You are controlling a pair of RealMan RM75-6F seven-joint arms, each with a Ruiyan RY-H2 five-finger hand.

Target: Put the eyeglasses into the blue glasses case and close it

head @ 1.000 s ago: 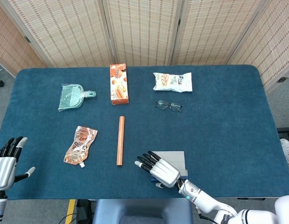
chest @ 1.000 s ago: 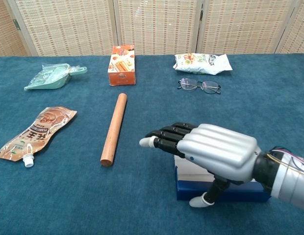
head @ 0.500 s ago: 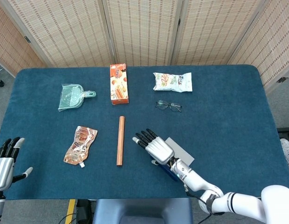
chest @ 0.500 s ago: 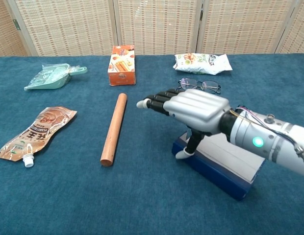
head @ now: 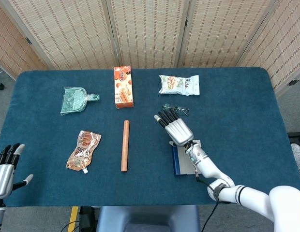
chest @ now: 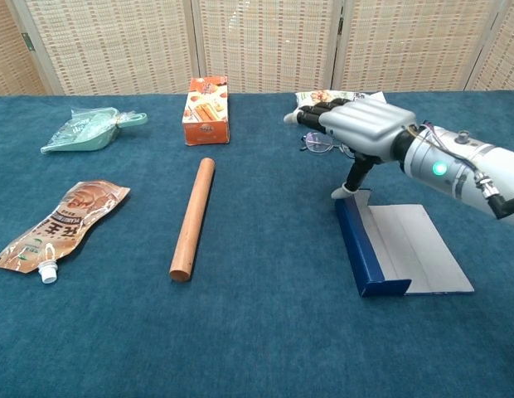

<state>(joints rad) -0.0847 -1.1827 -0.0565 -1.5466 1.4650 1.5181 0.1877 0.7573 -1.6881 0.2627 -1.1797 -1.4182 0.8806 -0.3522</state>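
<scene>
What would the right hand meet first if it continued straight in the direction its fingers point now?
Most likely the eyeglasses. The right hand is open, fingers stretched toward the table's far side, their tips already over the frames in the head view. Its height above them is unclear; beyond lies the snack bag.

We see our right hand (chest: 362,124) with a silver ribbed back, black fingers, white tips, a green-lit forearm; left hand (head: 5,166) alike.

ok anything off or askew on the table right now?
Nothing spilled or damaged. The blue glasses case lies open and skewed to the table edge, grey lining up, and empty. The eyeglasses sit apart from it, partly hidden under the right robot hand, which hovers open above them.
</scene>
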